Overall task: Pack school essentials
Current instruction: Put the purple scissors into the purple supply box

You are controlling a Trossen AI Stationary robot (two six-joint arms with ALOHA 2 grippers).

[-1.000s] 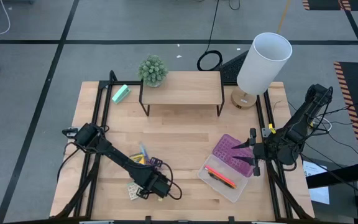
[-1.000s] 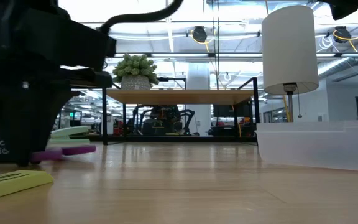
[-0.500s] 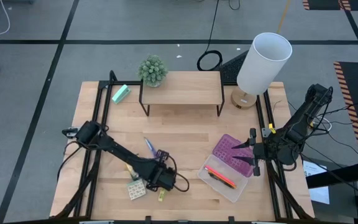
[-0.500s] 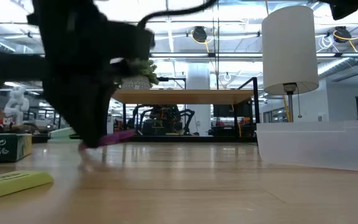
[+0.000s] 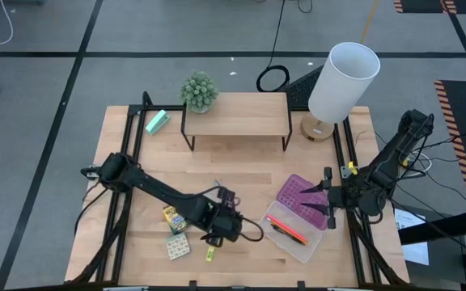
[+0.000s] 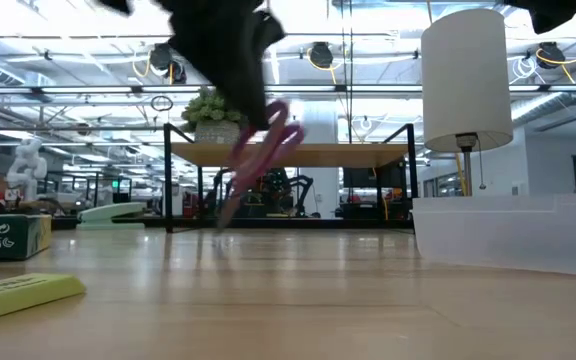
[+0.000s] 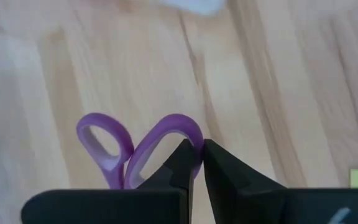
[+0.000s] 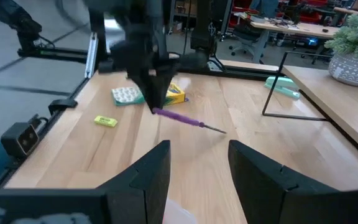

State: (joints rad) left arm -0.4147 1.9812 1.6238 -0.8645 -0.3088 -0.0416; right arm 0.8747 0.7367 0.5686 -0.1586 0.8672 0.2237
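L arm reaches across desk [image 5: 241, 174] centre, left gripper [image 5: 226, 226] near clear box [image 5: 294, 232]. Crayon box [image 5: 174, 218], card pack [image 5: 178, 247], tiny yellow piece [image 5: 209, 255] left of clear box. R arm at desk's right edge.

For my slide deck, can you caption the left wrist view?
Left gripper shut on the purple-handled scissors, held above the wooden table.

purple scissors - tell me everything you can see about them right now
The purple-handled scissors have two glossy oval finger loops that look plastic, and slim metal blades closed to a point. The left tool is shut on one loop, holding them off the wooden table; in the low view they hang tilted, tip down, above the surface. From above they sit near the table's front middle, just left of the clear box. Nothing but the tool touches them.
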